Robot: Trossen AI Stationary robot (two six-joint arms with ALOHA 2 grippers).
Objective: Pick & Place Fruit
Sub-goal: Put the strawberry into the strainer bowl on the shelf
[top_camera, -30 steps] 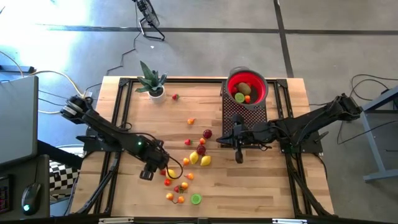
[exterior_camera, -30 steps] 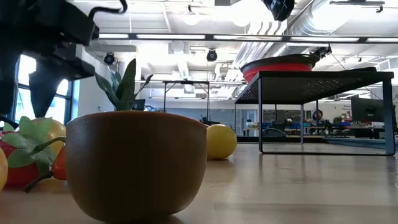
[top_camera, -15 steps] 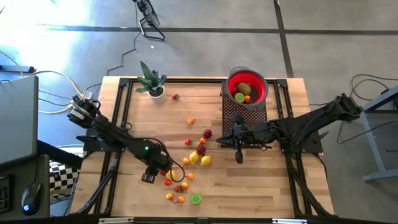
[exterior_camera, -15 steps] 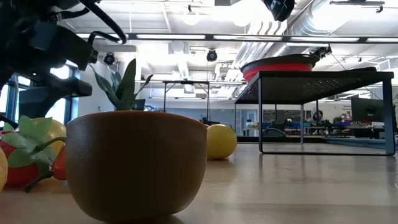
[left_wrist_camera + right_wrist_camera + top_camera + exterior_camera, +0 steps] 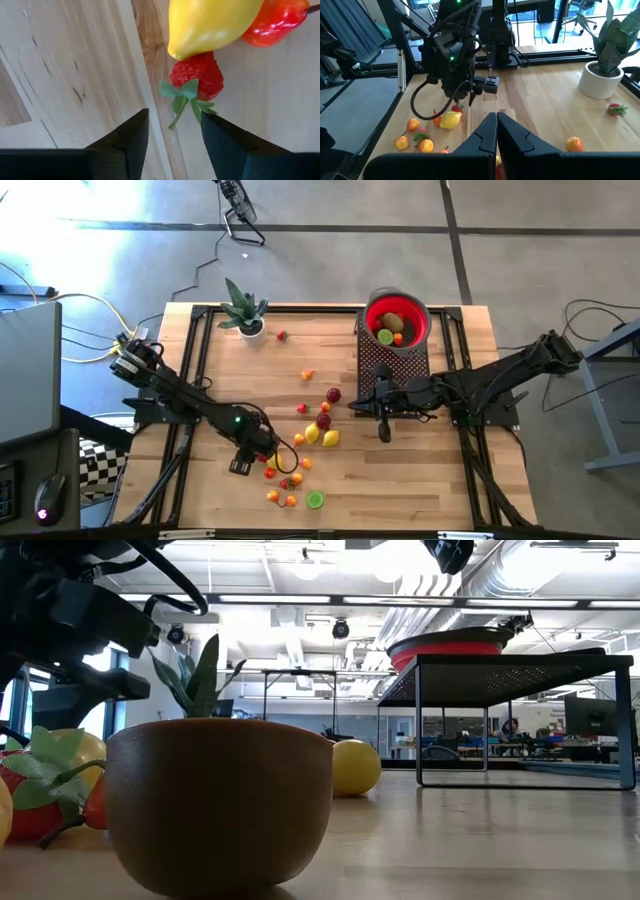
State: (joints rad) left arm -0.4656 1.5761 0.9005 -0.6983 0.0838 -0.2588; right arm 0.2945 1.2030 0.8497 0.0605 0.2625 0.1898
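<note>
1. The left gripper (image 5: 243, 464) hangs low over the table (image 5: 420, 490) at about 7 o'clock from its centre, at the edge of a cluster of small toy fruit. Its fingers (image 5: 131, 140) stand partly open with nothing between them.
2. In the left wrist view a strawberry (image 5: 197, 76) lies just ahead of the open fingers, its green stalk (image 5: 181, 102) pointing back toward the gap. A yellow fruit (image 5: 210, 22) touches the strawberry on its far side, and a red fruit (image 5: 275, 21) sits against the yellow one.
3. The rest of the fruit is scattered from the centre toward 6 o'clock; one strawberry lies alone near the potted plant (image 5: 243, 310) at 11 o'clock.
4. The red bowl (image 5: 397, 320) stands on a black mesh stand (image 5: 385, 360) at 1 o'clock, already holding a few pieces.
5. The right gripper (image 5: 383, 425) waits just right of centre, fingers pressed together and empty.
6. The strawberry looks light, hard and bumpy, likely to skid or roll if nudged. I would close on the red body across its widest part, not on the thin leafy stalk, which would probably bend or slip.
7. The yellow fruit pressed against it may be pushed away as the fingers go down.
</note>
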